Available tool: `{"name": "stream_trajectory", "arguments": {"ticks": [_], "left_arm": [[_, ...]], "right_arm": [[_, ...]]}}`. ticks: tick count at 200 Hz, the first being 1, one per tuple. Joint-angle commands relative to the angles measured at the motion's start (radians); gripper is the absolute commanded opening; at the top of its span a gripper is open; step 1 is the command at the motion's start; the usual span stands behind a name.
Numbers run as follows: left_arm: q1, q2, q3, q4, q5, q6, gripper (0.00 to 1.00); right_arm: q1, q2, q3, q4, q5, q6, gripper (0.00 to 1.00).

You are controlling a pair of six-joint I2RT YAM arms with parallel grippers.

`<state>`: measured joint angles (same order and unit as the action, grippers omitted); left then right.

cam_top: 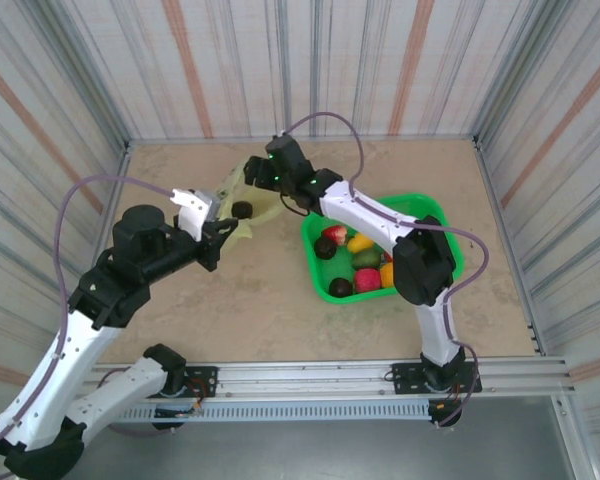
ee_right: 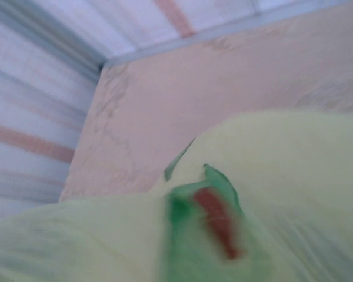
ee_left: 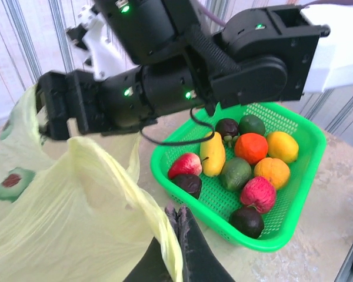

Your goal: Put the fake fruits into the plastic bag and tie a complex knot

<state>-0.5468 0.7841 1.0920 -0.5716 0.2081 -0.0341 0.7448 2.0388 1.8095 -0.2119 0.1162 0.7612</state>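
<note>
1. Tabletop (cam_top: 260, 310) of beige, marbled, matt stone-look; striped panel walls (cam_top: 380, 60) in grey, white and rust close it on three sides; a metal rail (cam_top: 330, 375) carries both arm bases at the near edge.
2. From above, the plastic bag (cam_top: 252, 205) lies towards the back, left of centre; a dark round fruit (cam_top: 243, 210) sits within its outline; the green basket (cam_top: 420, 205) stands to its right, apart from it, under the right arm.
3. The left wrist view gives the close detail; the left gripper (ee_left: 179, 212) has its black fingers pressed together on the bag's rim, holding that edge up; the right gripper (ee_left: 53, 108) hangs at the bag's far edge, and whether its jaws are spread I cannot tell.
4. That same view lays out the fake fruits (ee_left: 235, 173) in the basket; glossy and rounded, packed touching one another; oranges, a yellow banana-like one, greens, pink-red ones and dark brown ones.
5. The right wrist view is blurred; pale bag film lies close beneath, bearing a green and red avocado print (ee_right: 206, 211); bare table and a wall corner lie beyond.
6. The bag is thin, translucent, crinkled, pale yellow-green; the basket is rigid, rectangular, bright green plastic with a fine mesh of holes.
</note>
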Motion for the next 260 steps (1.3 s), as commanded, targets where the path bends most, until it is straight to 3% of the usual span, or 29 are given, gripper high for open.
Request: {"name": "stream_trajectory", "arguments": {"ticks": [1, 38, 81, 109, 170, 199, 239, 260], "left_arm": [[-0.013, 0.009, 0.041, -0.069, -0.049, 0.065, 0.0], [-0.016, 0.077, 0.064, -0.063, -0.114, 0.057, 0.0], [-0.015, 0.249, 0.165, -0.047, -0.053, 0.008, 0.0], [-0.016, 0.316, 0.189, -0.001, -0.037, -0.024, 0.0], [0.022, 0.372, 0.215, 0.041, -0.033, -0.143, 0.0], [0.031, 0.401, 0.229, 0.04, -0.044, -0.194, 0.0], [0.032, 0.425, 0.235, 0.046, -0.05, -0.235, 0.0], [0.031, 0.431, 0.245, 0.04, -0.052, -0.243, 0.0]], "right_arm": [[-0.062, -0.128, -0.064, 0.002, 0.088, 0.053, 0.87], [-0.118, -0.217, -0.172, 0.006, 0.014, 0.076, 0.85], [-0.109, -0.225, -0.169, -0.025, -0.145, 0.079, 0.82], [-0.101, -0.228, -0.126, -0.049, -0.181, 0.083, 0.8], [-0.137, -0.288, -0.158, 0.004, -0.38, 0.181, 0.75], [-0.137, -0.346, -0.211, 0.072, -0.47, 0.21, 0.65], [-0.161, -0.398, -0.21, 0.085, -0.535, 0.233, 0.42], [-0.195, -0.437, -0.21, 0.072, -0.552, 0.233, 0.4]]}}
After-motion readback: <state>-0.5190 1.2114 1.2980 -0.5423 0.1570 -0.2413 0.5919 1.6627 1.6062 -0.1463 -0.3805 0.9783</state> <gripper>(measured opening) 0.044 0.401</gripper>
